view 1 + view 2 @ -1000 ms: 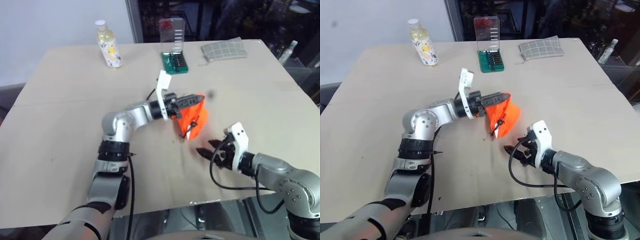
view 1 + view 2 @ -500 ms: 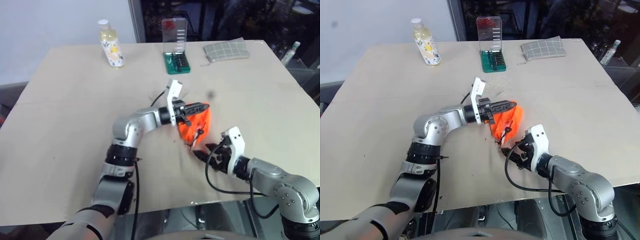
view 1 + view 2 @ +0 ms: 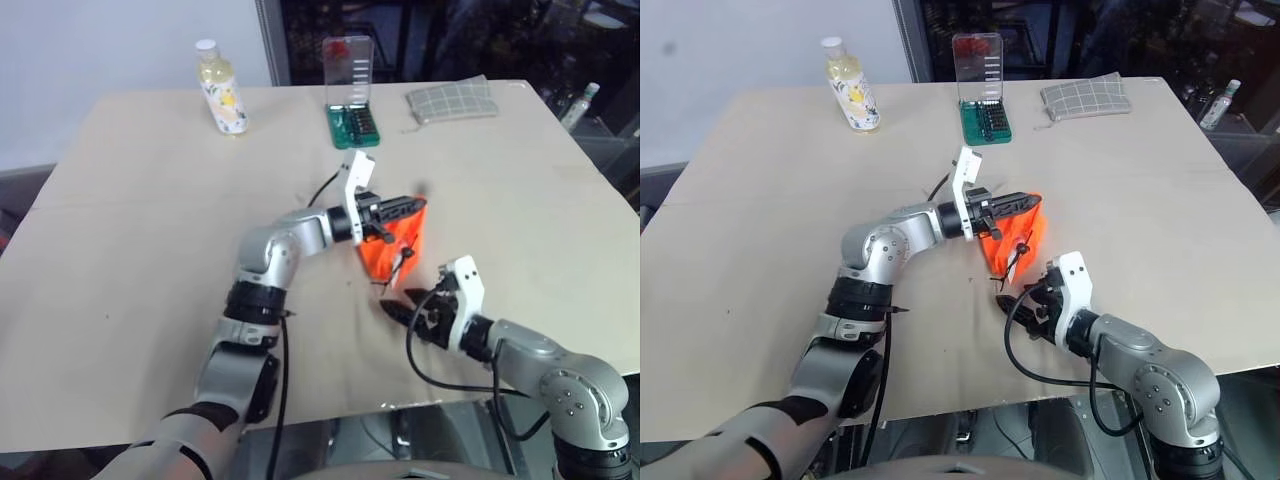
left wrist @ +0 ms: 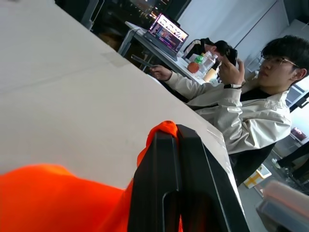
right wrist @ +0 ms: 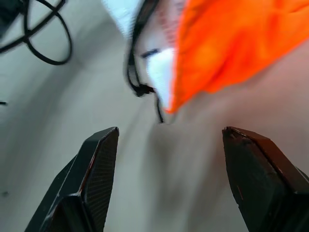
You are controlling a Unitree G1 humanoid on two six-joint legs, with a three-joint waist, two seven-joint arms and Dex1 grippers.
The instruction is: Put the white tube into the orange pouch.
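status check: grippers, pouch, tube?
Left gripper shut on orange pouch, held off the table. Right gripper open, empty, just below it. White tube: can't confirm.

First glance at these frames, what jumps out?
The orange pouch near the middle of the tan table, pinched at its top edge and lifted by the left gripper. Just below it the right gripper waits with fingers spread, empty, facing the pouch's hanging end, where something white peeks out. Along the far edge stand a yellowish bottle, a green bit set and a checked cloth.
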